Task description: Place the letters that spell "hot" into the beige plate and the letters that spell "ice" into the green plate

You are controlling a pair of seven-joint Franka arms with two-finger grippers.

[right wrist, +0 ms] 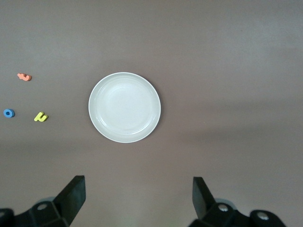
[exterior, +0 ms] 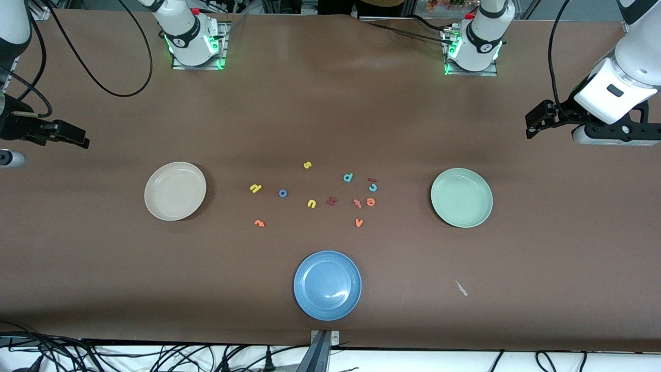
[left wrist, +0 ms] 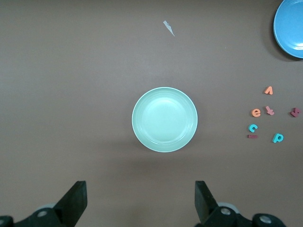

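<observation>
The beige plate (exterior: 175,190) (right wrist: 124,107) lies toward the right arm's end, the green plate (exterior: 461,197) (left wrist: 164,119) toward the left arm's end. Between them lie the yellow h (exterior: 255,188) (right wrist: 40,117), blue o (exterior: 283,193) (right wrist: 8,113) and orange t (exterior: 259,223) (right wrist: 23,76). Closer to the green plate sit the dark red i (exterior: 372,180) (left wrist: 252,136), teal c (exterior: 373,187) (left wrist: 253,127) and orange e (exterior: 371,202) (left wrist: 256,112). My left gripper (exterior: 534,124) (left wrist: 140,189) hangs open and empty high over the table's end. My right gripper (exterior: 69,135) (right wrist: 138,187) does likewise at its end.
A blue plate (exterior: 327,285) (left wrist: 291,28) lies nearer the front camera. Other letters sit among the task's: yellow s (exterior: 307,165), yellow u (exterior: 311,203), teal d (exterior: 348,177), orange v (exterior: 359,222), two reddish t-like letters (exterior: 332,201). A pale scrap (exterior: 461,288) lies near the green plate.
</observation>
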